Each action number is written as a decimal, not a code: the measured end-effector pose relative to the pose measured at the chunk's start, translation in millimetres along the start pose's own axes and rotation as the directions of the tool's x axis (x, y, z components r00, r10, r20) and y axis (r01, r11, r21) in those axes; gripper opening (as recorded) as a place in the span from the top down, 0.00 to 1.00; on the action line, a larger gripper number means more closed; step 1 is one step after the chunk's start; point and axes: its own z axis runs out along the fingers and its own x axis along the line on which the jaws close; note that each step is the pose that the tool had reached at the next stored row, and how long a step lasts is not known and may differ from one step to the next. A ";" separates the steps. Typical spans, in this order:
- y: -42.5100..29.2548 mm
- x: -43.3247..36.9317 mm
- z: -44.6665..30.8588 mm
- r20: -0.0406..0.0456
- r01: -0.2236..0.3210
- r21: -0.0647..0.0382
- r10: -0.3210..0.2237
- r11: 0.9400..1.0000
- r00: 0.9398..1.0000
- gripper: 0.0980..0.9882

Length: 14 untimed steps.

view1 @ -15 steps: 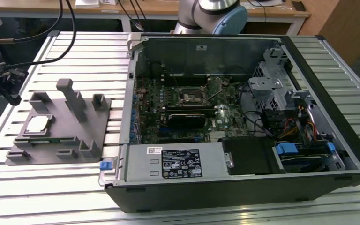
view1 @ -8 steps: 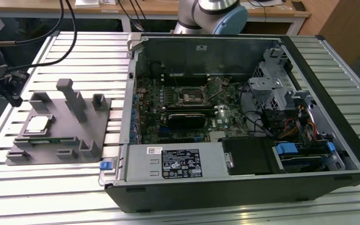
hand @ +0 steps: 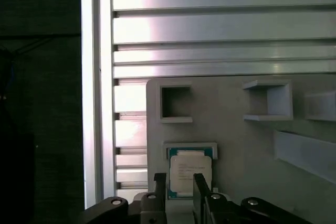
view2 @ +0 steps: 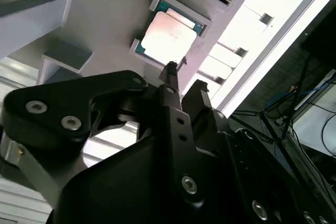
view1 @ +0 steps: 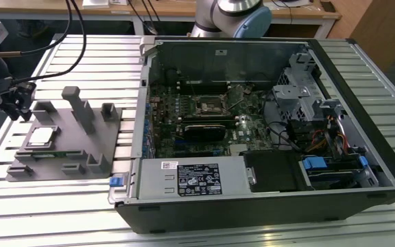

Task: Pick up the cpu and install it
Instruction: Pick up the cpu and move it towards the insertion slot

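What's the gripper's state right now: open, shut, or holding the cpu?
Gripper: open, holding nothing; its fingers are apart close to the cpu, which lies in its recess on the grey fixture.

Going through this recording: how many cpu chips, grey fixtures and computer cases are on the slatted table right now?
Small thin square silvery-topped cpu chip: 1
Grey plastic fixture with upright blocks: 1
Open black desktop computer case: 1
Total: 3
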 end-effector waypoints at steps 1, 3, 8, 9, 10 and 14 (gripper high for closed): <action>-0.3 -0.6 1.3 0.000 0.000 0.000 0.000 1.000 1.000 0.72; -1.0 -2.0 3.8 0.000 0.000 0.000 0.000 1.000 1.000 0.65; -1.6 -7.5 8.1 0.000 0.000 0.000 0.000 1.000 1.000 0.58; -1.6 -7.6 8.9 0.000 0.000 0.000 0.000 1.000 1.000 0.58; -1.7 -7.6 9.9 0.000 -0.002 0.001 0.002 1.000 1.000 0.58; -1.9 -7.8 14.7 0.001 -0.014 0.009 0.014 1.000 1.000 0.58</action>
